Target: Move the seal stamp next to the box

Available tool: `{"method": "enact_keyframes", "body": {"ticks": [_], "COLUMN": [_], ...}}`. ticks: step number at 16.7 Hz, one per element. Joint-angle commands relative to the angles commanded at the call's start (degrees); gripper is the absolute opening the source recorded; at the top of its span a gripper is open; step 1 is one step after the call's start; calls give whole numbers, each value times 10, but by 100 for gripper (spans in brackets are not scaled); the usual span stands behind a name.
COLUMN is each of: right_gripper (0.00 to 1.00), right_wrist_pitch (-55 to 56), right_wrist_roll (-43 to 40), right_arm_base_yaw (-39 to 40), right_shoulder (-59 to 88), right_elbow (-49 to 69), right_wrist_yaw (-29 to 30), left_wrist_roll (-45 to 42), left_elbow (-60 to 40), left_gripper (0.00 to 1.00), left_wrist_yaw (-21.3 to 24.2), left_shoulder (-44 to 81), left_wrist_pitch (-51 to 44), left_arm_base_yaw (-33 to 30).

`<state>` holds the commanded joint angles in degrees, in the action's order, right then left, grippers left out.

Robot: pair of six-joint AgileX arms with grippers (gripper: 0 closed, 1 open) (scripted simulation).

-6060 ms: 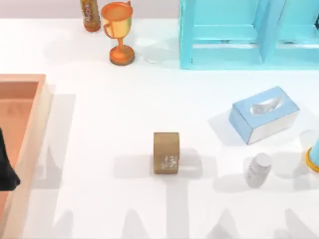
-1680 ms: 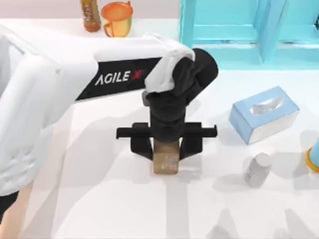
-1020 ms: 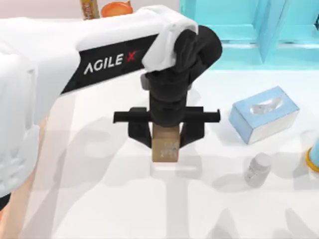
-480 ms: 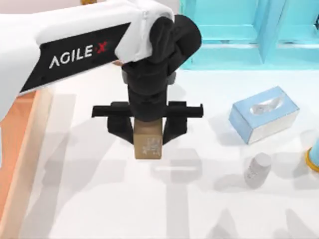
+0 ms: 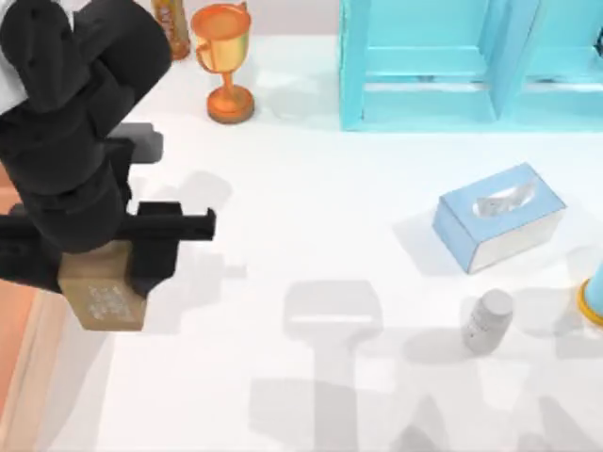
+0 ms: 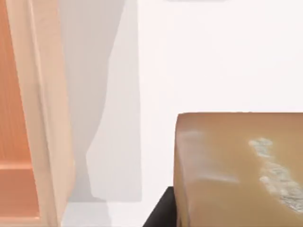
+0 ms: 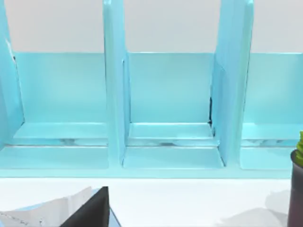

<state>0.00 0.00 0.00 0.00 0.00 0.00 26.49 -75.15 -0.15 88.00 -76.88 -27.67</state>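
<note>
The seal stamp [image 5: 104, 294], a tan-brown wooden block with white carved characters, is held above the table at the left side, and my left gripper [image 5: 94, 273] is shut on it. Just left of it lies the box [image 5: 38, 348], its pale rim and orange-brown inside at the table's left edge. In the left wrist view the seal stamp [image 6: 236, 170] hangs close beside the box's rim [image 6: 47, 118], a strip of white table between them. My right arm idles at the right, facing the light-blue shelf [image 7: 170, 94].
A light-blue tissue box [image 5: 497, 215] and a small white pill bottle [image 5: 487, 320] lie at the right. An orange trophy cup [image 5: 224, 58] and a brown bottle [image 5: 171, 26] stand at the back left. The light-blue shelf [image 5: 443, 66] fills the back right.
My left gripper has carried the seal stamp from the table's middle leftward to beside the box, and the stamp is higher off the table.
</note>
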Motion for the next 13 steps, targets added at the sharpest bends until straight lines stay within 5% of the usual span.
{"method": "enact_keyframes", "body": {"ticks": [13], "right_gripper": [100], "right_wrist_pitch": [0], "right_wrist_roll": [0], "right_arm_base_yaw": [0], "right_shoulder": [0], "right_elbow": [0], "right_wrist_yaw": [0], "left_wrist_roll": [-46], "left_elbow": [112], "left_gripper": [0], "left_wrist_yaw": [1], "left_shoulder": [-92], "left_wrist_pitch": [16], "left_arm_base_yaw": [47]}}
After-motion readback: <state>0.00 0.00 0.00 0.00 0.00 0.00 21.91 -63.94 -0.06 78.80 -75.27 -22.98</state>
